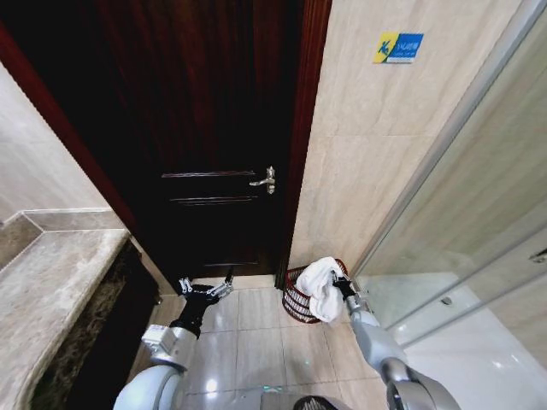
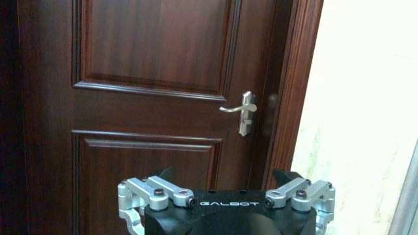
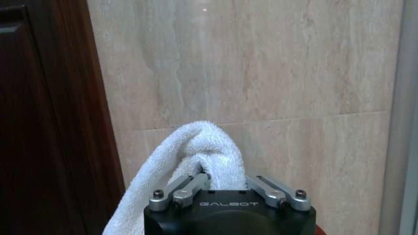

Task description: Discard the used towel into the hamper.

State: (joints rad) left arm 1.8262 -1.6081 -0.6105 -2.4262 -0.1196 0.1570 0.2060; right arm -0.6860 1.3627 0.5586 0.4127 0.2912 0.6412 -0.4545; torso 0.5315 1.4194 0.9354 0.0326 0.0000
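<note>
The white used towel hangs bunched over the rim of the hamper, a small round reddish-brown ribbed basket standing in the corner by the door frame. My right gripper is shut on the towel's upper fold, right above the hamper's near side. In the right wrist view the towel bulges out over the gripper, whose fingers close into the cloth. My left gripper hovers open above the floor in front of the door, holding nothing; its spread fingers show in the left wrist view.
A dark wooden door with a silver lever handle stands shut ahead. A marble counter runs along the left. A glass shower partition closes off the right. Light floor tiles lie between the arms.
</note>
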